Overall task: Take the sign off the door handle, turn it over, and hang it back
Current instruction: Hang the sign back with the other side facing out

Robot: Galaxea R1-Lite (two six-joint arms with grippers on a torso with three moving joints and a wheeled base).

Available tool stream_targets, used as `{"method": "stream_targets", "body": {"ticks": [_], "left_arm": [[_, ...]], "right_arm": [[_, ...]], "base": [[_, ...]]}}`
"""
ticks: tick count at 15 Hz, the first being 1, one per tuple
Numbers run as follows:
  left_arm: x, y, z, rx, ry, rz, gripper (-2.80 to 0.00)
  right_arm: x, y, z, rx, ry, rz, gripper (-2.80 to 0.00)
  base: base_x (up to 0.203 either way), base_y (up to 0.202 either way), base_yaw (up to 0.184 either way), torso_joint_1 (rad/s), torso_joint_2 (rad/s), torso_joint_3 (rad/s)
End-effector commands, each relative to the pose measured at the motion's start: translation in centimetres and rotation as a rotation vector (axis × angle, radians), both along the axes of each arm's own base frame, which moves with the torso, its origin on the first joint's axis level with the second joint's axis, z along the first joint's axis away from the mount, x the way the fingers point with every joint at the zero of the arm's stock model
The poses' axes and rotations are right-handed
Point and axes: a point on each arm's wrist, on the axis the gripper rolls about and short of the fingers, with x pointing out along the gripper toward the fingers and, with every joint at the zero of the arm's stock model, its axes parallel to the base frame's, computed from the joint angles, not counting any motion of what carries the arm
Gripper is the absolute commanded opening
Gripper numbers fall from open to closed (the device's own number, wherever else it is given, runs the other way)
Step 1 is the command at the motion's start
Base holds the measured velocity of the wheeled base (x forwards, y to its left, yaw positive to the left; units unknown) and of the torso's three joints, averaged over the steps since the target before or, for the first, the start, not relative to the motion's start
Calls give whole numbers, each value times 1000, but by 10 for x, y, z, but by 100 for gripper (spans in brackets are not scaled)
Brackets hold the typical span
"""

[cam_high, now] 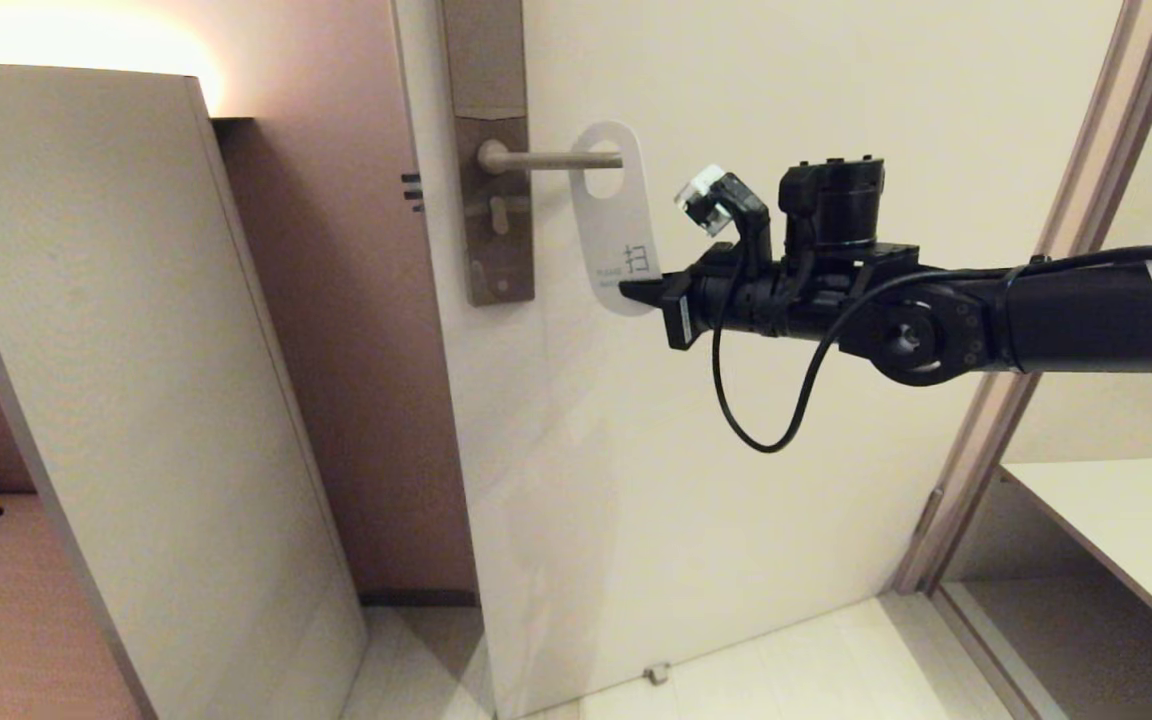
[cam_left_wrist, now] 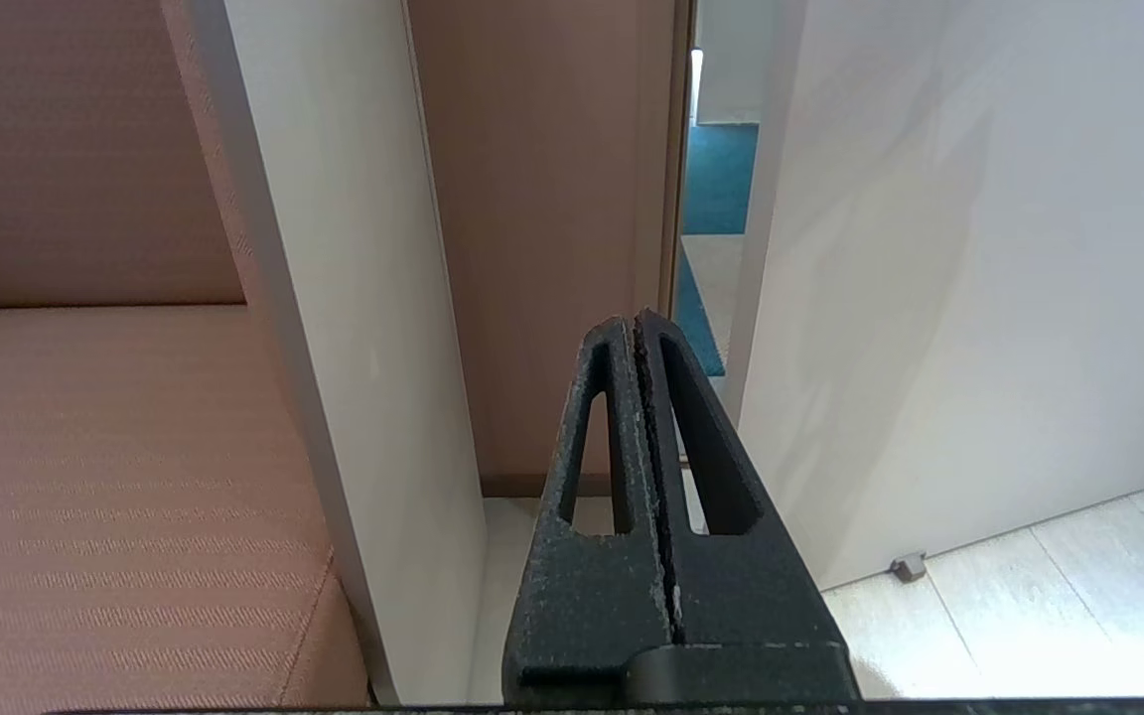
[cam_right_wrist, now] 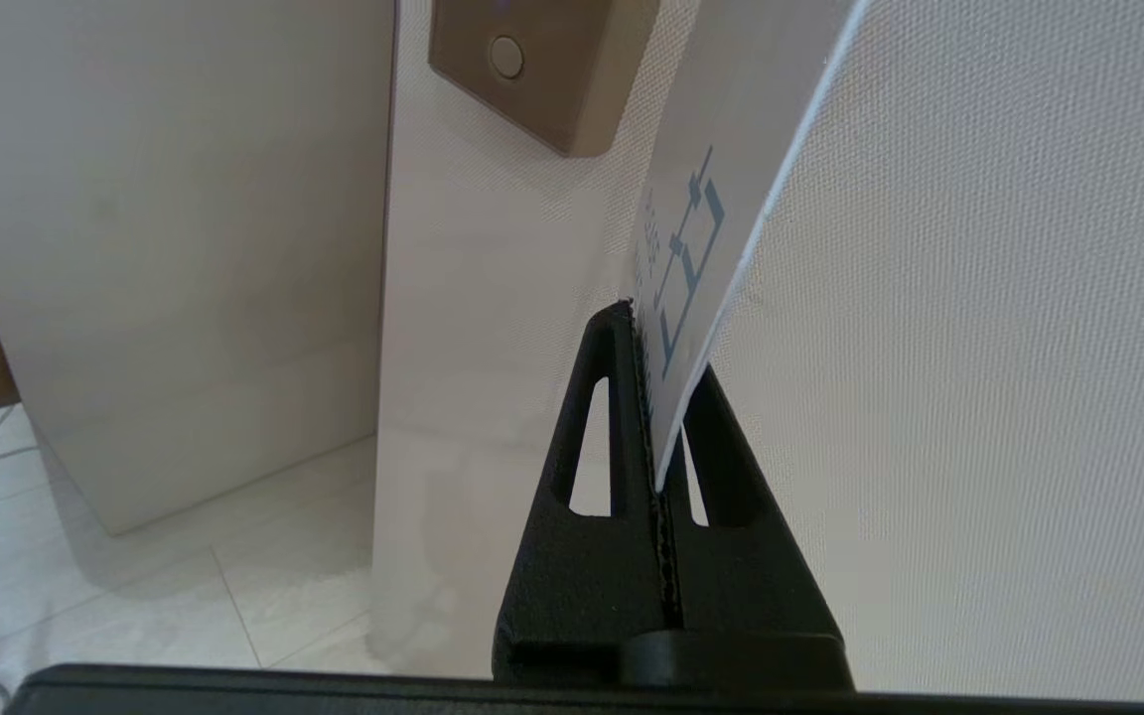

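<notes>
Cream door [cam_high: 736, 420] w/ door handle [cam_high: 551, 158]: sign [cam_high: 608, 215] hangs on it, white face out; right gripper [cam_high: 641, 291] pinches sign's bottom edge; left gripper [cam_left_wrist: 637, 323] clenched, empty, parked low, away from handle.

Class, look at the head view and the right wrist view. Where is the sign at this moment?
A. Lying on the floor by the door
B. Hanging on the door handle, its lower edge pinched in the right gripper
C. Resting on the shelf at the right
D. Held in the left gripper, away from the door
B: the sign hangs with its oval hole over the door handle, and the right gripper is shut on its lower edge.
</notes>
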Motion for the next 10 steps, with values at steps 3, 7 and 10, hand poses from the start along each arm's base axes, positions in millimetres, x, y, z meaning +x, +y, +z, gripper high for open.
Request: {"method": "stream_targets", "body": {"ticks": [3, 7, 10], "left_arm": [[0, 0, 0, 0, 0, 1, -280], [0, 0, 0, 0, 1, 2, -280], [0, 0, 0, 0, 1, 1, -280]], "right_arm": [[-4, -2, -2, -12, 4, 5, -280], [-5, -2, -2, -14, 3, 7, -280], [-5, -2, -1, -17, -7, 10, -280]], "base": [[0, 0, 0, 0, 0, 0], [0, 0, 0, 0, 0, 0], [0, 0, 0, 0, 0, 0]]}}
